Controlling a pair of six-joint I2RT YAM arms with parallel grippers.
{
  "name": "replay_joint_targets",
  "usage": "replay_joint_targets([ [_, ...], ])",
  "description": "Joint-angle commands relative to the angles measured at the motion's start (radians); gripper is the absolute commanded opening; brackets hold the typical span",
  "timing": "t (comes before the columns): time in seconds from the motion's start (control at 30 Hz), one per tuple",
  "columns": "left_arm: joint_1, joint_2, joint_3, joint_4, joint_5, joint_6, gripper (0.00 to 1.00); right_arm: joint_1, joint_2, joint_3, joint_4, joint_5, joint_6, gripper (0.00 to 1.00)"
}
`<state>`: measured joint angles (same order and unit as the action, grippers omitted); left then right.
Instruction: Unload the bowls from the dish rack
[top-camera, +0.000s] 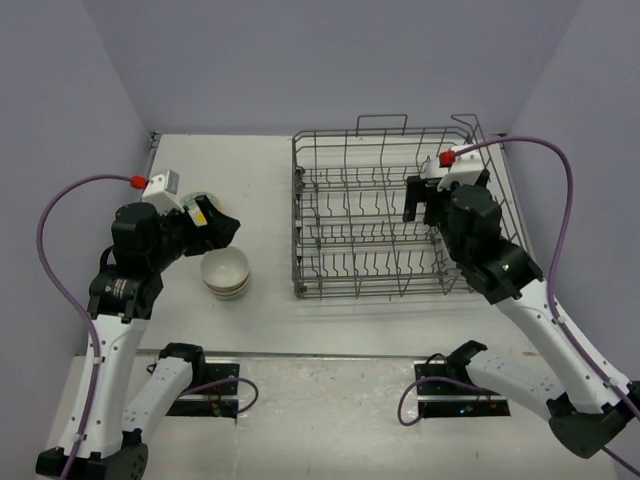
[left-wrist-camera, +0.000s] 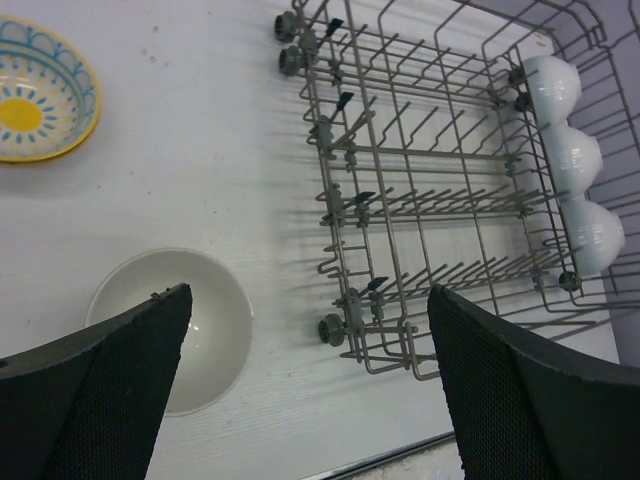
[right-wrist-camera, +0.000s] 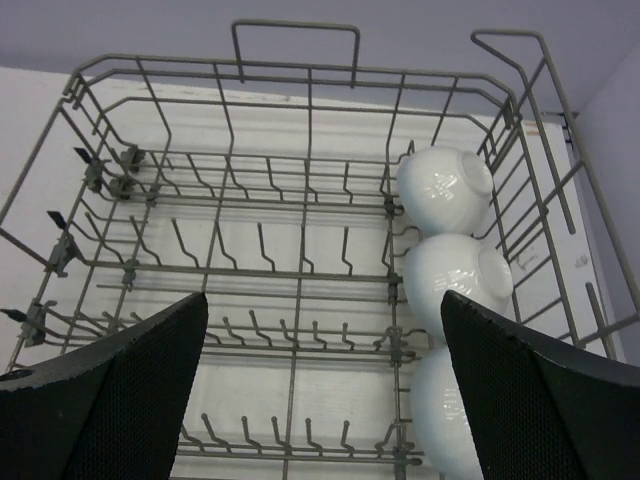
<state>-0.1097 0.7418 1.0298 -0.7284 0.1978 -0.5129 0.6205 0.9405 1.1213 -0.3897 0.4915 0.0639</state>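
Black padded fingers frame the bottom of my right wrist view, spread wide with nothing between them. My right gripper is released and hangs over the dish rack. Three white bowls sit tilted in a row along the rack's right side, each touching the next. My left gripper is likewise spread and empty. It is above a stack of white bowls resting on the table, with a teal-rimmed bowl well apart from it.

I judge that the trouble lies in that row. The bowls are rounded and look glazed, so a pinch on the belly could squirt one out; a rim would be the safer hold. Because they lean together, lifting one may tip its neighbour. Upright tines stand close beside them, and a finger coming down crooked could snag a wire and drag the whole rack. My left arm is well apart from the rack, so I don't expect a clash between arms.
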Motion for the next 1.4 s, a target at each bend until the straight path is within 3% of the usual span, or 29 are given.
replay_joint_targets([
  [0.0, 0.002, 0.001, 0.027, 0.136, 0.159, 0.097, 1.00, -0.061, -0.002, -0.024, -0.083, -0.022, 0.126, 0.99],
  [0.17, -0.028, 0.079, 0.003, 0.297, 0.278, 0.033, 1.00, -0.064, -0.064, -0.073, -0.120, -0.059, 0.175, 0.99],
  [0.3, -0.165, 0.139, 0.010, 0.362, 0.172, 0.004, 1.00, -0.064, -0.118, -0.077, -0.158, 0.054, 0.224, 0.99],
  [0.33, -0.227, 0.163, 0.007, 0.394, 0.157, -0.004, 1.00, -0.064, -0.124, -0.055, -0.190, 0.056, 0.243, 0.99],
  [0.47, -0.308, 0.200, 0.006, 0.426, 0.120, -0.006, 1.00, -0.062, -0.143, -0.083, -0.140, 0.005, 0.180, 0.99],
  [0.67, -0.308, 0.122, 0.030, 0.267, -0.153, 0.076, 1.00, -0.099, 0.206, 0.069, -0.241, 0.237, 0.120, 0.99],
  [0.77, -0.308, 0.079, 0.023, 0.179, -0.254, 0.131, 1.00, -0.175, 0.418, 0.194, -0.244, 0.292, 0.065, 0.99],
  [0.93, -0.308, -0.014, -0.098, 0.145, -0.411, 0.162, 1.00, -0.235, 0.775, 0.449, -0.271, 0.404, -0.056, 0.99],
  [1.03, -0.308, -0.114, -0.195, 0.207, -0.382, 0.151, 1.00, -0.263, 0.888, 0.558, -0.271, 0.413, -0.150, 0.99],
  [1.13, -0.317, -0.130, -0.200, 0.210, -0.385, 0.148, 1.00, -0.272, 1.029, 0.656, -0.271, 0.413, -0.242, 0.99],
  [1.37, -0.347, -0.128, -0.212, 0.208, -0.397, 0.143, 1.00, -0.298, 1.130, 0.713, -0.262, 0.375, -0.302, 0.99],
])
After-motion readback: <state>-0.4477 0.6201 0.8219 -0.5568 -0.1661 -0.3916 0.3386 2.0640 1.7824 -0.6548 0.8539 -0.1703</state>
